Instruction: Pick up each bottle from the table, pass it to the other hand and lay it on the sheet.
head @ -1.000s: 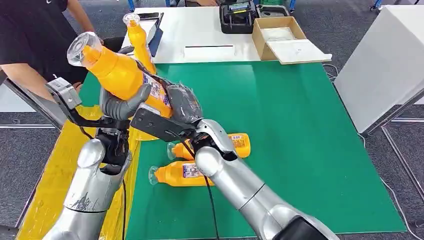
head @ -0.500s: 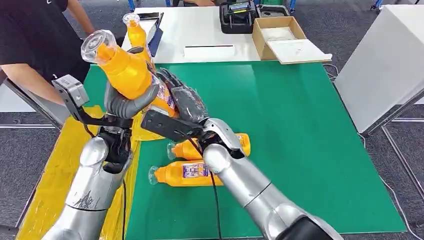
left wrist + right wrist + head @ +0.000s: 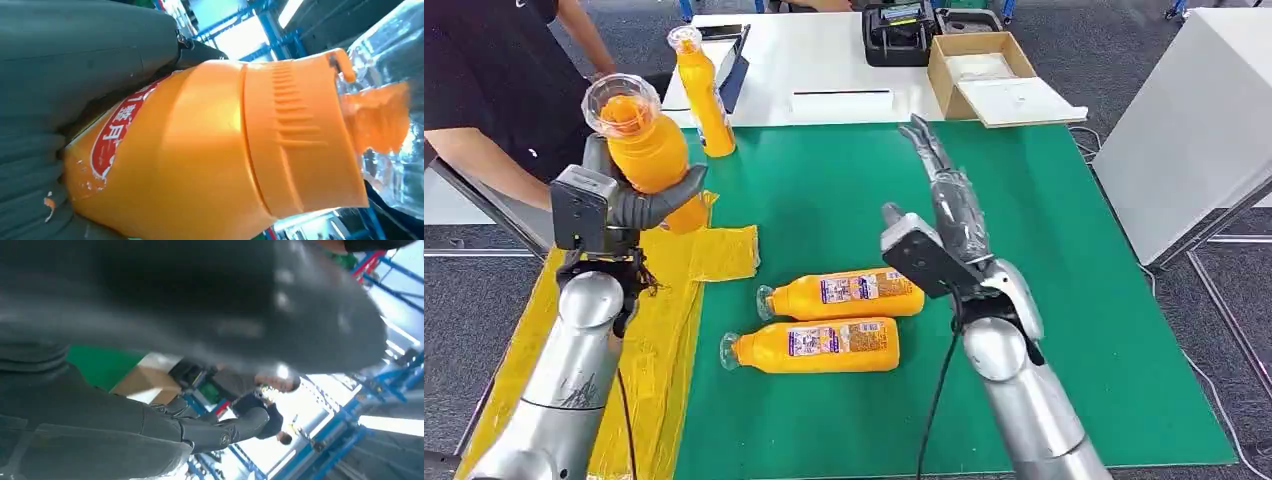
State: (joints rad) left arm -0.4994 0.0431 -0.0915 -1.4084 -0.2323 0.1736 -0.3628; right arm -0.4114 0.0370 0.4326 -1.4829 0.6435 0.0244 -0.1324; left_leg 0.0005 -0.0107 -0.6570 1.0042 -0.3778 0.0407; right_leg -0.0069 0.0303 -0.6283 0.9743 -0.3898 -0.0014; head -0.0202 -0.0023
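Gripping the orange plastic bottle [image 3: 649, 152] upright in the left hand [image 3: 639, 205], upper left of frame, directly above the crumpled yellow sheet [image 3: 664, 300]; right hand [image 3: 949, 200] spread, empty.

green table [image 3: 1044, 300]: two orange bottles [image 3: 839, 296] [image 3: 814, 346] lying side by side, third bottle [image 3: 704, 95] upright at far edge, yellow sheet [image 3: 714, 255] on left side

Four orange bottles: one [image 3: 646, 150] gripped upright above yellow sheet [image 3: 664, 310] at left, one [image 3: 703, 92] standing far, two [image 3: 844, 293] [image 3: 814, 346] lying side by side centre.
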